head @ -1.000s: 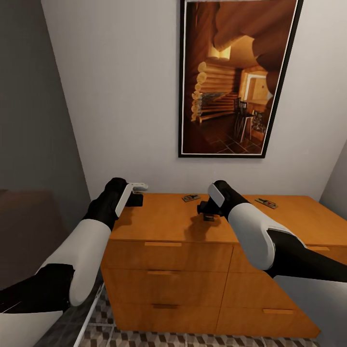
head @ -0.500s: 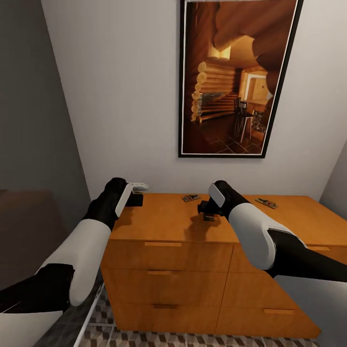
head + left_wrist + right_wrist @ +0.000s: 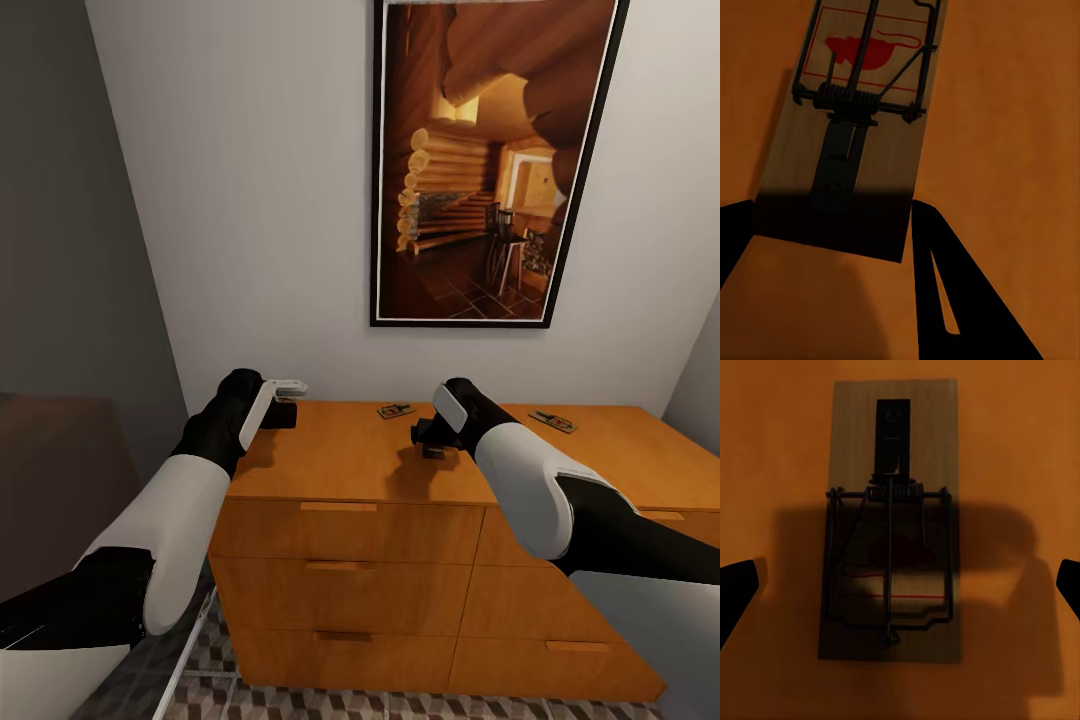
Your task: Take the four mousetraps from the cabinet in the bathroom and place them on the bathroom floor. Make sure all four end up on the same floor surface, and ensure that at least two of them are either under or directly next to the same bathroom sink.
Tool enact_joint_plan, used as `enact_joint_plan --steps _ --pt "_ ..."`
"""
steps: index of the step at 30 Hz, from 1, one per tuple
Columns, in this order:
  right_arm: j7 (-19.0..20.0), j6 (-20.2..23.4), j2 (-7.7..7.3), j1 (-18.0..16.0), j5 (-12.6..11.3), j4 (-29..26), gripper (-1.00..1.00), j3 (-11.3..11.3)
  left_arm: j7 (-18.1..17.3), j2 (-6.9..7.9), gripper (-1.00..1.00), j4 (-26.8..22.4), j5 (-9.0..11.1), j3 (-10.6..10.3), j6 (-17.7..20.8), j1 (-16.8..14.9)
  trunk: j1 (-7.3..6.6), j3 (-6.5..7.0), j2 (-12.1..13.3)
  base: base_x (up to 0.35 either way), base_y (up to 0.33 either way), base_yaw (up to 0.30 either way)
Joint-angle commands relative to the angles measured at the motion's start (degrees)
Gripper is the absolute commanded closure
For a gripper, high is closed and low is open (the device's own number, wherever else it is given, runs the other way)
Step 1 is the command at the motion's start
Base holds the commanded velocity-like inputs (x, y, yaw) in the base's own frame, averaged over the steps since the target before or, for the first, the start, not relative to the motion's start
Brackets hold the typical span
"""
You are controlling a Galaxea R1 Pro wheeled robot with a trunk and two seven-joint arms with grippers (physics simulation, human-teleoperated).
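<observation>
L [image 3: 825, 232] gripper holding a mousetrap between its fingers; R [image 3: 900, 585] gripper, fingers wide, hovering over a mousetrap [image 3: 855, 127] [image 3: 891, 521] on cabinet [image 3: 350, 455] top.

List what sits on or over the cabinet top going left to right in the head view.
Left pincer → mousetrap near the wall → right pincer → mousetrap at the far right.

A home bathroom corner: wooden cabinet [image 3: 420, 520], cube-patterned tile floor [image 3: 300, 700], framed log-cabin picture [image 3: 490, 160] on a white wall [image 3: 250, 200].
</observation>
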Motion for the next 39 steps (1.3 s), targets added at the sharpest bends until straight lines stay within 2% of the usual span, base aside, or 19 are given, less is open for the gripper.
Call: enact_joint_plan --steps 1,6,14,32,33,39 --pt "-0.5 0.1 0.02 0.0 -0.5 -0.1 -1.0 -0.1 0.1 -0.02 1.0 -0.1 0.0 0.0 0.3 0.0 0.0 -0.07 0.0 0.0 0.0 0.0" --pt "-0.5 0.1 0.01 0.0 -0.5 0.0 -1.0 -0.1 0.1 -0.02 1.0 -0.1 0.2 0.0 0.3 0.0 0.0 -0.07 0.0 0.0 0.0 0.0" --pt "-0.5 0.1 0.01 0.0 -0.4 0.0 -1.0 -0.1 0.1 -0.02 1.0 0.0 0.4 0.0 0.3 0.0 1.75 -1.5 -3.2 0.0 0.0 0.0" --pt "-0.5 0.1 0.01 0.0 -0.5 0.0 -1.0 -0.1 0.1 -0.02 1.0 -0.1 0.3 0.0 0.3 0.0 1.75 -1.5 -3.2 0.0 0.0 0.0" --pt "-0.5 0.1 0.03 0.0 -0.5 0.0 1.0 -0.1 0.1 -0.02 1.0 -0.1 0.3 0.0 0.3 0.0 1.75 -1.5 -3.2 0.0 0.0 0.0" --pt "-0.5 0.2 0.02 0.0 -0.4 0.4 1.0 -0.1 0.1 -0.02 1.0 -0.1 0.4 0.0 0.3 0.0 1.75 -1.5 -3.2 0.0 0.0 0.0"
